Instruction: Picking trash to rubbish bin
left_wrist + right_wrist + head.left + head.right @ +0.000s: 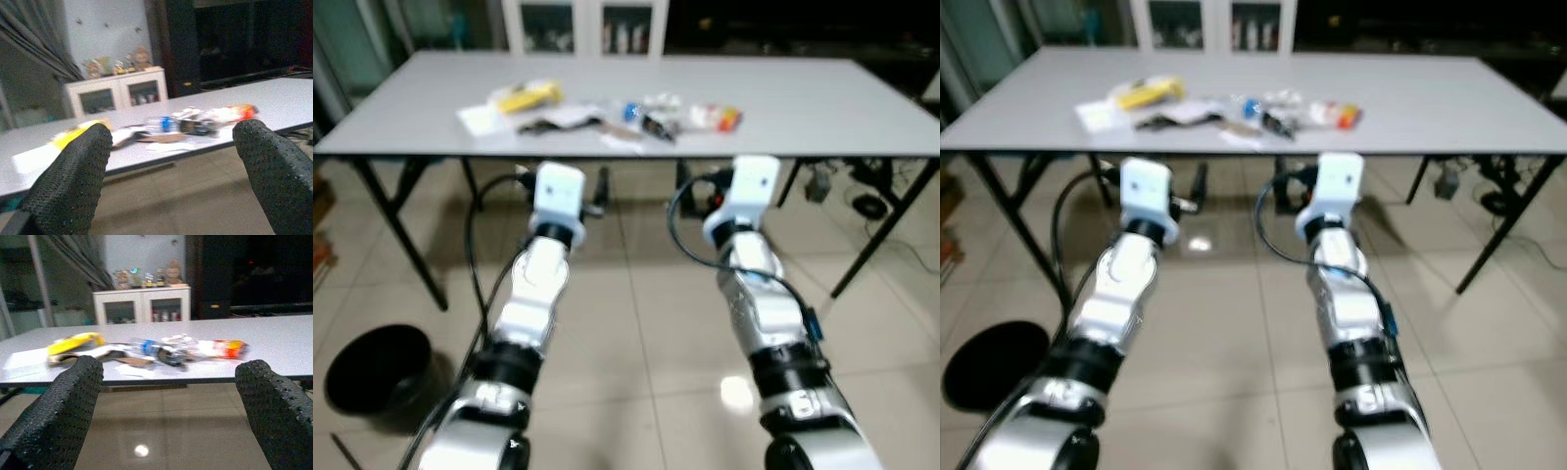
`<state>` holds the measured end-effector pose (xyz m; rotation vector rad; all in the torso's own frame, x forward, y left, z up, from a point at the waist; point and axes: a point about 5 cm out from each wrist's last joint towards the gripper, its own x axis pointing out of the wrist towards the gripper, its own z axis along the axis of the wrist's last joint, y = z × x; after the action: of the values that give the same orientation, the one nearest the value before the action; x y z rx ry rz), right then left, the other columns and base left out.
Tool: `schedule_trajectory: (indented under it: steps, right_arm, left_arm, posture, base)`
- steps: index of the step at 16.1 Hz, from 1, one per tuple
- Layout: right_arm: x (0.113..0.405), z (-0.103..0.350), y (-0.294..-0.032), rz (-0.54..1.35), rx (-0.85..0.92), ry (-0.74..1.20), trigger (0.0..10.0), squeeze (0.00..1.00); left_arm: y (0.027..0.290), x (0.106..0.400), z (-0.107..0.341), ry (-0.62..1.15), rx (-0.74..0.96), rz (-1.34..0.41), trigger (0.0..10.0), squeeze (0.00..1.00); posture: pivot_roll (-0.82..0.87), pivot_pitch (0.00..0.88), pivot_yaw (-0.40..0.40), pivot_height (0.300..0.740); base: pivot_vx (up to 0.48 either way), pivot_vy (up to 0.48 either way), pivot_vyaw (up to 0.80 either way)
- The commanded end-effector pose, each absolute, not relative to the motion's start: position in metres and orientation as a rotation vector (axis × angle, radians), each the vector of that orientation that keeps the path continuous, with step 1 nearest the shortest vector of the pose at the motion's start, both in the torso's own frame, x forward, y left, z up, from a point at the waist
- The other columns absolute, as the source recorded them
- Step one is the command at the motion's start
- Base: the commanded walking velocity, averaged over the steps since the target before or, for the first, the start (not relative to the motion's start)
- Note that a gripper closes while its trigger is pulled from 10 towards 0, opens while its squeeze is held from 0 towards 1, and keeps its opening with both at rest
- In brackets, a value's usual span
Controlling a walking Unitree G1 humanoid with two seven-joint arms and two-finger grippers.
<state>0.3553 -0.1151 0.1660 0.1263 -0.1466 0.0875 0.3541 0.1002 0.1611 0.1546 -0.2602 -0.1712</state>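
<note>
a: what's the biggest thing ahead?
b: a long pale tabletop [822, 108] on black legs, standing across a tiled floor [646, 333], with a white cabinet [142, 303] behind it.
a: and the bin?
b: a round black rubbish bin [377, 377] sits on the floor by the robot's left side, well apart from the tabletop's litter.
a: the arms?
b: both reach forward above the tabletop's height, short of its near edge. the left tool [171, 176] has its two black fingers [73, 181] spread wide apart with nothing between them; the right tool [171, 406] is spread apart the same way, gripping nothing.
a: where's the trash?
b: strewn along the middle of the tabletop: a yellow packet [530, 95] toward the left, white paper [480, 119] beside it, a clear bottle with a blue label [149, 346] in the middle, and an orange-red wrapper [726, 118] at the right end.
</note>
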Motion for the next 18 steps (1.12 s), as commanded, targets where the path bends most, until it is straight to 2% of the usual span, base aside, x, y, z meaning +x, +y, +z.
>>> schedule_trajectory:
  steps: [1, 5, 8, 18]
  right_arm:
    - [0.3562, 0.1676, -0.1170, 0.074, 0.128, -0.149, 10.0, 0.00]
    - [0.3567, 0.1661, -0.1163, 0.070, 0.141, -0.138, 10.0, 0.00]
    - [0.3567, 0.1674, -0.1156, 0.075, 0.155, -0.150, 10.0, 0.00]
    - [0.3561, 0.1674, -0.1163, 0.066, 0.141, -0.157, 10.0, 0.00]
  left_arm:
    - [0.0993, 0.3554, 0.1653, -0.270, 0.166, -0.179, 10.0, 0.00]
    - [0.0992, 0.3551, 0.1650, -0.270, 0.168, -0.184, 10.0, 0.00]
    - [0.0979, 0.3549, 0.1652, -0.271, 0.171, -0.189, 10.0, 0.00]
    - [0.0946, 0.3551, 0.1664, -0.276, 0.170, -0.202, 10.0, 0.00]
  posture:
    - [0.01, 0.000, -0.024, 0.740]
    - [0.02, 0.000, -0.020, 0.740]
    - [0.02, 0.000, -0.019, 0.740]
    - [0.01, 0.000, -0.020, 0.740]
  base:
    - [0.472, 0.000, 0.00]
    - [0.474, 0.000, 0.00]
    - [0.472, 0.000, -0.80]
    - [0.472, 0.000, 0.00]
